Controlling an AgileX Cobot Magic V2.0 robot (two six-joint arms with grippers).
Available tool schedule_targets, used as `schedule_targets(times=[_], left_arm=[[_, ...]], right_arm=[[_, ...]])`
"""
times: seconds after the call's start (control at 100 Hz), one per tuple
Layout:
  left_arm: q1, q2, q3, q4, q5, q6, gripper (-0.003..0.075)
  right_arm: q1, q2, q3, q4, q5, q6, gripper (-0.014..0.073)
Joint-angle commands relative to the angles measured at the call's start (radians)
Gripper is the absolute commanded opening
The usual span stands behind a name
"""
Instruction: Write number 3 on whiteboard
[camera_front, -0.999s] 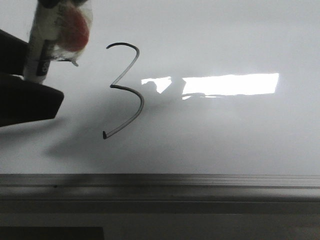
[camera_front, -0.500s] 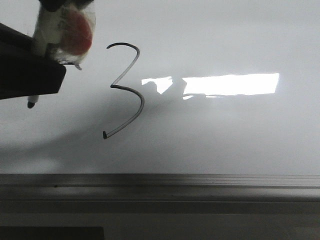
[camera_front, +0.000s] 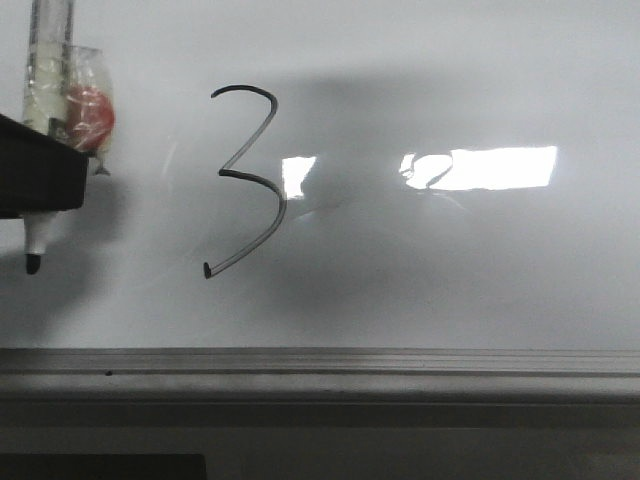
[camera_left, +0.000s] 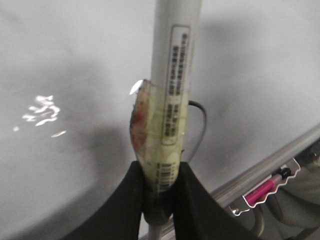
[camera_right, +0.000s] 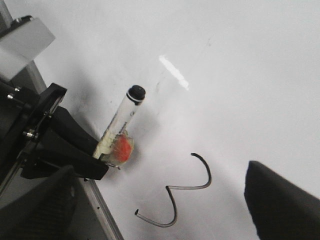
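Note:
The number 3 (camera_front: 224, 175) is drawn in thin black line on the whiteboard (camera_front: 450, 270). It also shows in the right wrist view as the number 3 (camera_right: 167, 187). My left gripper (camera_front: 35, 180) is shut on a white marker (camera_front: 45, 80) well to the left of the digit. The marker stands upright with its black tip pointing down, and a taped wad with a red patch (camera_front: 88, 112) clings to it. In the left wrist view the gripper (camera_left: 162, 172) pinches the marker (camera_left: 175, 60). My right gripper (camera_right: 160, 172) hangs open over the digit, holding nothing.
A grey metal edge strip (camera_front: 320, 360) runs along the board's near side, also seen as the edge strip (camera_left: 265, 170). A bright light reflection (camera_front: 490, 168) lies right of the digit. A pink pen in a torn packet (camera_left: 262, 190) lies beyond the edge.
My left gripper has carried the marker left and turned it upright, its tip now lower. The dark shadow across the light reflection has widened and shifted. The digit is unchanged.

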Motion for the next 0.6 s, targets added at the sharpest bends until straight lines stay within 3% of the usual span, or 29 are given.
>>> schedule_targets(times=[0.0,0.16,0.39,0.48,0.59], left_arm=[[0.048,0.009,-0.034,-0.100,-0.003,-0.010,-0.0020],[0.105,0.041,-0.047,-0.123,0.085,-0.010,-0.0020],[0.113,0.048,-0.053,-0.123,0.052,-0.006,-0.0012],[0.113,0.048,-0.053,-0.123,0.037,-0.006,0.0062],[0.113,0.048,-0.053,-0.123,0.018,-0.006,0.0266]], right_arm=[[-0.009,-0.044,-0.037,-0.017,-0.071,0.002,0.0615],[-0.009,-0.050,-0.037,-0.017,-0.072,0.003,0.0615],[-0.009,-0.050,-0.037,-0.013,-0.066,0.003,0.0615],[-0.009,-0.050,-0.037,-0.013,-0.062,0.004,0.0615],[-0.009,-0.050,-0.037,-0.013,-0.060,0.008,0.0615]])
